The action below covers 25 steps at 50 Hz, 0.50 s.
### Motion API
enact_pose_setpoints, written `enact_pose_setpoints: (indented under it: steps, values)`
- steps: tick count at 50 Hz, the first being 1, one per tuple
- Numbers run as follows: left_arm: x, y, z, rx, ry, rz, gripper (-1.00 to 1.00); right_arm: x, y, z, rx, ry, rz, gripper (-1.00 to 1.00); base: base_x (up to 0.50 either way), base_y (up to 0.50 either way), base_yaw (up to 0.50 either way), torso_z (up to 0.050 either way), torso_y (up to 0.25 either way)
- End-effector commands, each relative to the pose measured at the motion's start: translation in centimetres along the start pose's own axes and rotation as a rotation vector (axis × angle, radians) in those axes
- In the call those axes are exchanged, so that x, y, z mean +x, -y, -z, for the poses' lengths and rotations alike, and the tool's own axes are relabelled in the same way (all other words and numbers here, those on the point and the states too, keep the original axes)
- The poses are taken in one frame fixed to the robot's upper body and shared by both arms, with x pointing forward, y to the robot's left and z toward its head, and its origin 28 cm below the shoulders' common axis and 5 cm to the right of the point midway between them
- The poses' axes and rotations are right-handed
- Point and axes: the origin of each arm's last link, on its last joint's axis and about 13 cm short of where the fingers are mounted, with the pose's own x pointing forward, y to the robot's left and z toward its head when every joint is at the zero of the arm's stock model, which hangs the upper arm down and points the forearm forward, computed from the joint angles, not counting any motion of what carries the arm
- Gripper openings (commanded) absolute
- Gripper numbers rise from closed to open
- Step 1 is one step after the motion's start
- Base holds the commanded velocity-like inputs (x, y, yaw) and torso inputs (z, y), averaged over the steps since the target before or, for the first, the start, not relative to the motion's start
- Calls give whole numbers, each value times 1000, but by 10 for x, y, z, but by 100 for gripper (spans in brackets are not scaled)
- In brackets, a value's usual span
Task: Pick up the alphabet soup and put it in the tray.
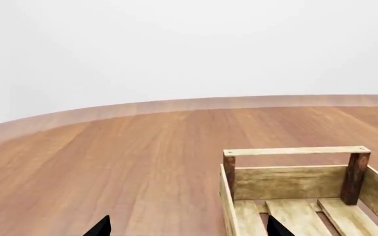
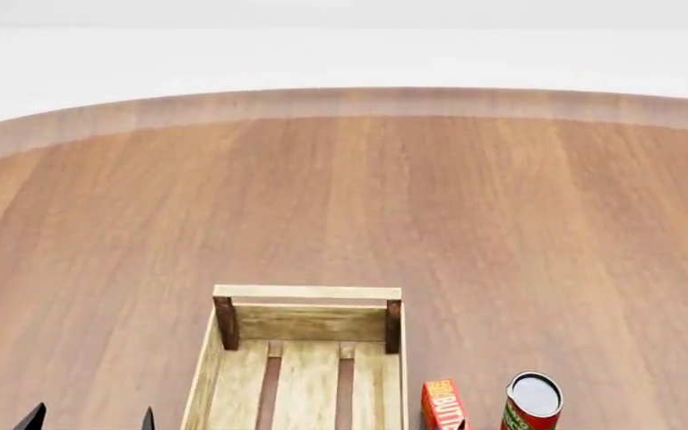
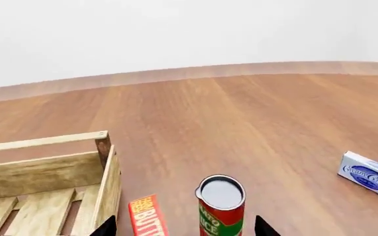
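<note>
Searching not yet over: the soup shows in no view, so nothing is picked or placed. Tray [image 2: 305,293] stands bare-slatted on the floor [image 2: 344,197]. Left pincer [image 1: 187,227] and right pincer [image 3: 185,227] both spread, holding nothing. Count: one tray, one red-green can [image 3: 221,204], one butter box [image 3: 147,216], one blue-white box [image 3: 369,175].

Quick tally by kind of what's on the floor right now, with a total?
Wooden crates: 1, the tray
Cans: 1, red-and-green can
Orange boxes: 1, butter box
White-and-blue boxes: 1, cream cheese box
Total: 4. No blue-labelled alphabet soup shows in any view.
</note>
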Motion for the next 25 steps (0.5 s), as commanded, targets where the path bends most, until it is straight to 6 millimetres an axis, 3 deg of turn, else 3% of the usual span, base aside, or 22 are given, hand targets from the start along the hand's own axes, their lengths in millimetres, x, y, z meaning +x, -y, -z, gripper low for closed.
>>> enact_pose_setpoints:
  steps: [1,12,25]
  values:
    - [-1,-1,0,-4,-1,-8,100,-8,14,-23,52,-93,157,100,0,0,0,0,0]
    - [0,-1,0,-8,-4,-9,100,-29,30,-33,87,-140,278,100,0,0,0,0,0]
    - [0,-2,1,-11,-4,-13,100,-44,48,-27,106,-140,449,100,0,0,0,0,0]
